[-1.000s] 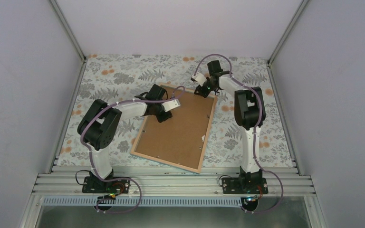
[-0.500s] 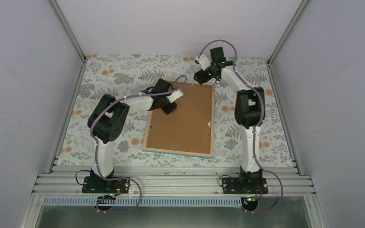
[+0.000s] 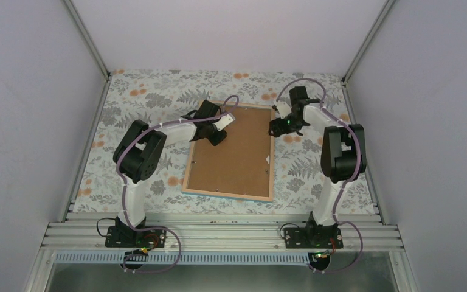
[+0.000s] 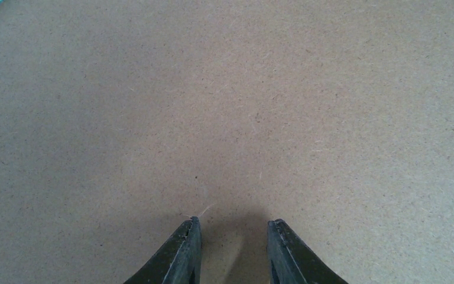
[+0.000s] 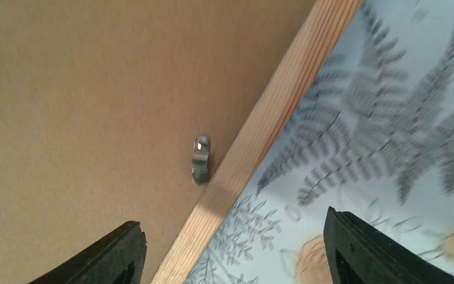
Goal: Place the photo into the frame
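The frame lies face down and flat on the flowered worktop, its light wooden back edges showing all round and its plain brown backing board filling the opening; a sliver of turquoise shows at the far corner in the left wrist view, probably the front rim; the photo is not in view anywhere, and whether it already sits under the board cannot be told; the step in hand looks like work on the fastenings at the frame's back, for a small metal tab lies on the board touching the inner side of the frame's right edge; the right hand hangs over that edge near its far end, released and spread wide, one finger above the board and the other above the worktop outside the frame; the left hand is over the board near the frame's far-left corner, released, its fingers only a little apart with nothing between them, perhaps steadying the board, though contact is unclear; the next move probably calls for lowering one right fingertip beside the tab and swivelling it without shifting the frame.
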Controlling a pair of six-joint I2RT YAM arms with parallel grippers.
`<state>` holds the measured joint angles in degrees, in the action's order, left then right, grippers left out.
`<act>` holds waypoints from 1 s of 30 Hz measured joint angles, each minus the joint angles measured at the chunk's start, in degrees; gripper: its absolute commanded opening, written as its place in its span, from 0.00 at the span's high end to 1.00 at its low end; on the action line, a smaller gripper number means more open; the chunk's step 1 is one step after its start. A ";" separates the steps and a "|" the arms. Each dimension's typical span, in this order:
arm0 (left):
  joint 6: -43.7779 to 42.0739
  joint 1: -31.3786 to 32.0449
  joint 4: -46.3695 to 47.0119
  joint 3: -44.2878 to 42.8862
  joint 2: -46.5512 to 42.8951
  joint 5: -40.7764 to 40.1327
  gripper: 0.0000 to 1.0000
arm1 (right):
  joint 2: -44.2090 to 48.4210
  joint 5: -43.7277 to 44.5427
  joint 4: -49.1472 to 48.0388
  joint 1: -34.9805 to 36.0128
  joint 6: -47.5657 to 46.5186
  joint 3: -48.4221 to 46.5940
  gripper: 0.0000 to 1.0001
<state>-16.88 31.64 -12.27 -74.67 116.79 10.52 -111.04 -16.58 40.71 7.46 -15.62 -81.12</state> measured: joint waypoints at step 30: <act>0.81 0.11 3.65 3.72 -1.57 -0.13 0.71 | -4.20 5.90 -10.40 3.23 18.93 3.58 0.96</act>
<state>-16.08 31.75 -8.62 -70.96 115.22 10.39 -115.24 -10.68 30.30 10.70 3.31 -77.54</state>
